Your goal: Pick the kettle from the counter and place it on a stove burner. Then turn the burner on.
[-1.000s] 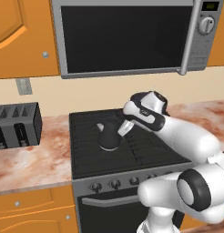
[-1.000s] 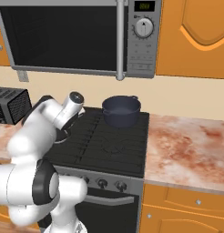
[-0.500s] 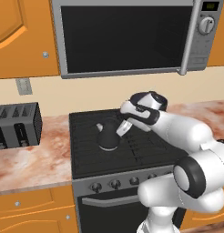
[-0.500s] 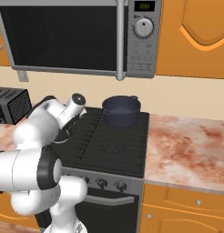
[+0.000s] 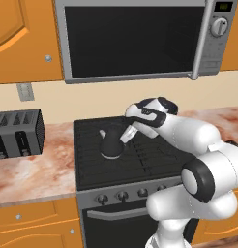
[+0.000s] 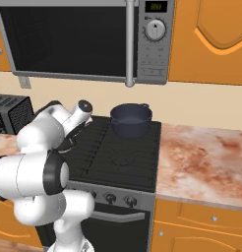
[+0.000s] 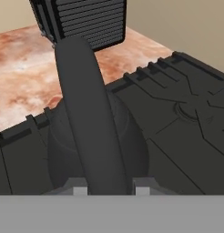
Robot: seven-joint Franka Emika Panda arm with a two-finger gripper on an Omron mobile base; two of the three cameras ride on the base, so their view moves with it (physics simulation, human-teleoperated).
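We see the small black pear-shaped kettle (image 5: 111,144) sitting on a black thin-barred grate burner (image 5: 99,160) at the left of the matte black cooktop (image 6: 124,157). Our white arm's two-finger gripper (image 5: 126,135) reaches down to the kettle's right side, and in the hand view its two pale finger tips (image 7: 80,187) stand on either side of the kettle's thin dark loop handle (image 7: 89,118), pinching it. To the left, on the pinkish-brown marbled stone counter (image 5: 34,162), stands a black slotted toaster (image 5: 17,132), well apart from the kettle. A wide dark-blue two-handled pot (image 6: 131,119) occupies the rear right burner, clear of the arm. Above hangs a silver microwave (image 5: 140,36) among orange wooden cabinets (image 6: 211,39). Dark knobs (image 5: 122,195) line the stove front below.
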